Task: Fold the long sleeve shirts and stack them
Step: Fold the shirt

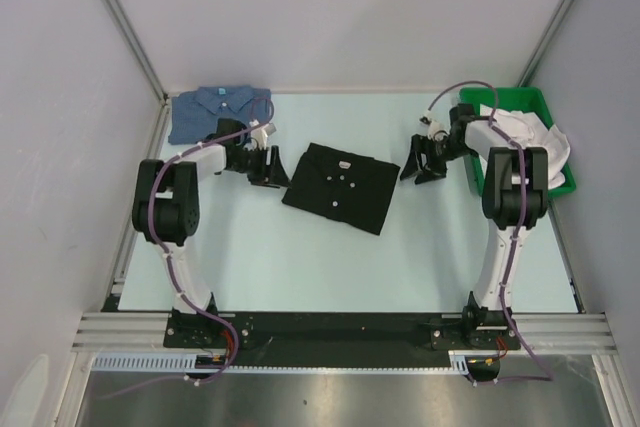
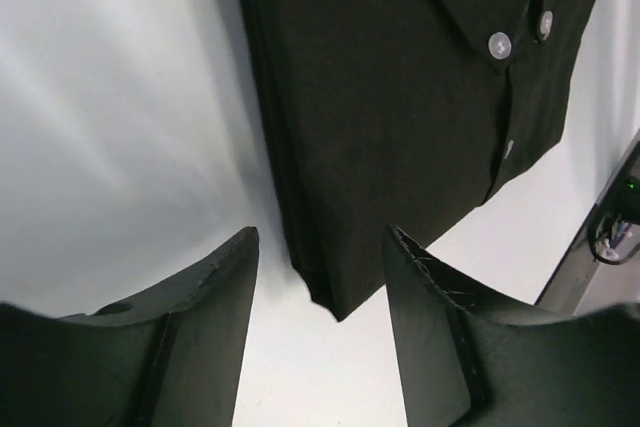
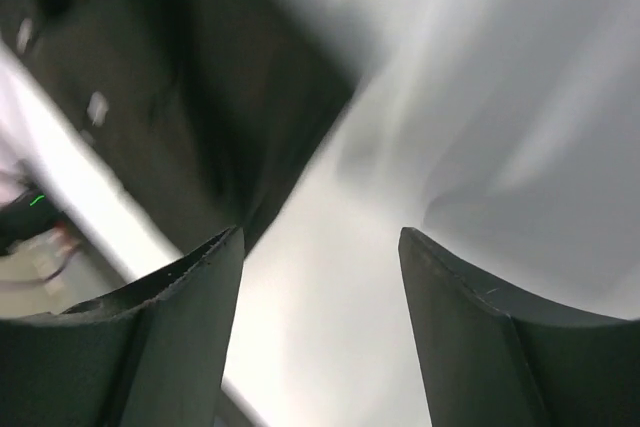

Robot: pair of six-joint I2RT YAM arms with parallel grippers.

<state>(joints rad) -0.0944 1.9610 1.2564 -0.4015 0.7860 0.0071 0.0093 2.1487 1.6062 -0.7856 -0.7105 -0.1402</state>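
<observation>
- Lying folded into a neat rectangle, collar and pale buttons up, the black shirt (image 1: 338, 187) is sitting in the middle of the table (image 1: 330, 267).
- The blue shirt (image 1: 218, 110) is lying folded too, well off to the far left of the black shirt, in the table's corner.
- Folding is looking done for these two. Stacking is what is remaining, since they are lying well apart.
- The left claw (image 1: 268, 165) is hovering just left of the black shirt, spread and gripping nothing. Its wrist view is showing the shirt's edge just ahead of it.
- The right claw (image 1: 420, 162) is hanging just right of the black shirt, likewise spread and empty.
- A green bin (image 1: 497, 96) is standing further right of the black shirt, holding white cloth (image 1: 530, 132). Whether that is more shirts I cannot tell.
- The table is showing a pale, smooth top, and plain grey walls (image 1: 350, 7) are enclosing it.
</observation>
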